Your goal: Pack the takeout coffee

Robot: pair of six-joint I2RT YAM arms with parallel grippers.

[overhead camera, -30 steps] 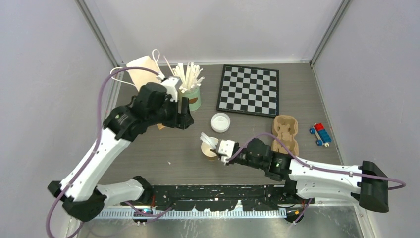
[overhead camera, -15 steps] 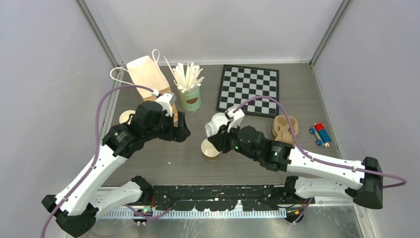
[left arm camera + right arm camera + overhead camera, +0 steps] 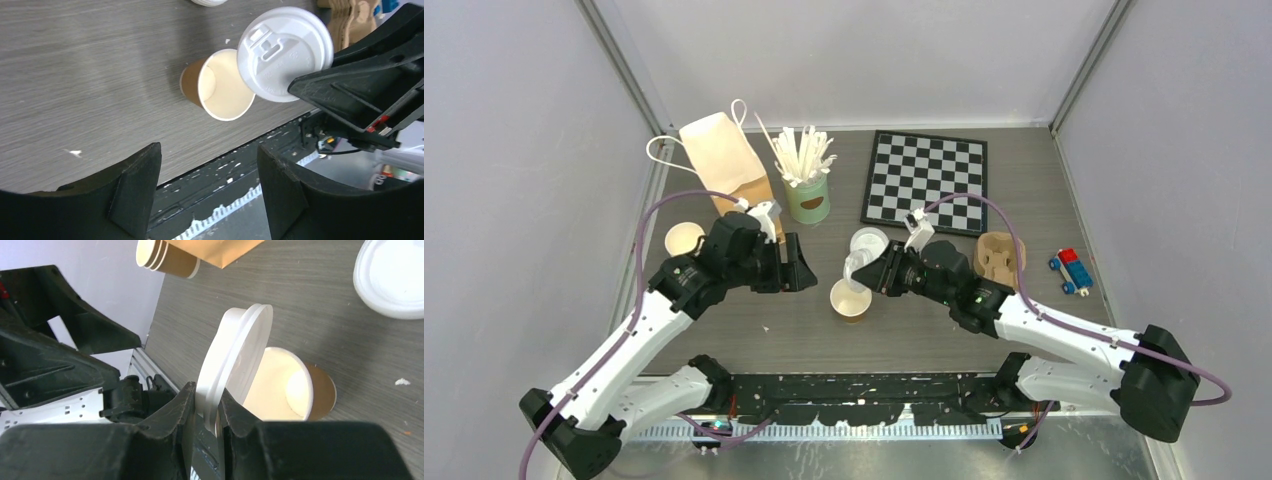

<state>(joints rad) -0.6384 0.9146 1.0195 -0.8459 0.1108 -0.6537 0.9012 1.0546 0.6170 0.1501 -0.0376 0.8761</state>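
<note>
At bench (image 3: 804, 338) centre: paper cup (image 3: 851, 300) unlidded; rt claw (image 3: 873, 273) pinches lid (image 3: 857, 267) at its 3 o'clock; lt claw (image 3: 796, 270) spread; packing pending.

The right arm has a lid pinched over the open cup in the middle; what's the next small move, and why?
Probably level the lid and lower it squarely onto the rim of the open cup. The right gripper pinches it by its edge, steeply tilted, just above the cup, which stands upright and uncovered. The left gripper hangs open nearby, holding nothing.
</note>
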